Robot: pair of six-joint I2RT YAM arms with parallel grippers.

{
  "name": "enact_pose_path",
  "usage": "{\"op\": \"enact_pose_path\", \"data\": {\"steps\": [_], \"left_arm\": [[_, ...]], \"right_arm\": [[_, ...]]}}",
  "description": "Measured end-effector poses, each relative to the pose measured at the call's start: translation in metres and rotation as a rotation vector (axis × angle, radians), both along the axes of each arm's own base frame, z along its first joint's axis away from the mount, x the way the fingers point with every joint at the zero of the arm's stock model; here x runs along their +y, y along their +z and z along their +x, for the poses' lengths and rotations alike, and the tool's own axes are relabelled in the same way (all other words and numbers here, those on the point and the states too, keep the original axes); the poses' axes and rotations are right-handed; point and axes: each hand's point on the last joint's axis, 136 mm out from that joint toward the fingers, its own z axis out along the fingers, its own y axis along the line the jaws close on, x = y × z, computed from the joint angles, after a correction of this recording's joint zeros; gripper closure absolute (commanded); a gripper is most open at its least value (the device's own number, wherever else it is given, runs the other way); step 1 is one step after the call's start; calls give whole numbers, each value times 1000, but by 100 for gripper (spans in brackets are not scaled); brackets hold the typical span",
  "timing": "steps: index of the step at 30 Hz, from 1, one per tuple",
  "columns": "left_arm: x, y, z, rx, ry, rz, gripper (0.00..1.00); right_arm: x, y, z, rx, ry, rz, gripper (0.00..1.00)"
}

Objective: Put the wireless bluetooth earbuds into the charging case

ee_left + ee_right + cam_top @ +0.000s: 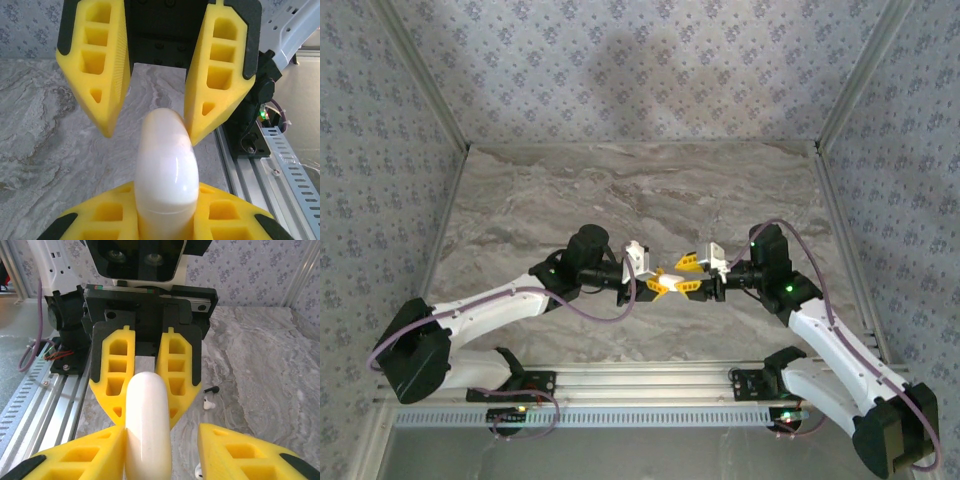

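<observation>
Above the table [260, 350] centre, left jaws clamp the charging case [165, 160] by one end; right jaws stand open around the other. Single-ended grip on a glossy shell: likely pivot or slip. Earbud [207, 403] lies on the table below.

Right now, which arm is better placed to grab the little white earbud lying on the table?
The right, probably. Its tool stands open and holds nothing, while the left tool is clamped on the charging case and cannot let go. The earbud lies on the table near both.
</observation>
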Motion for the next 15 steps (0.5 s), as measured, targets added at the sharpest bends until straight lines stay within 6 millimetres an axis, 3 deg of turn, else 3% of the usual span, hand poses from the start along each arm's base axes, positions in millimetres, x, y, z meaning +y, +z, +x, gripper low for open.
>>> {"op": "enact_pose_path", "data": {"steps": [7,15], "left_arm": [[0,-2,1,2,7,8,85],[-1,2,-1,-4,-7,-10,85]], "right_arm": [[-8,13,13,-34,-70,29,56],[-13,14,27,-24,-147,28,55]]}}
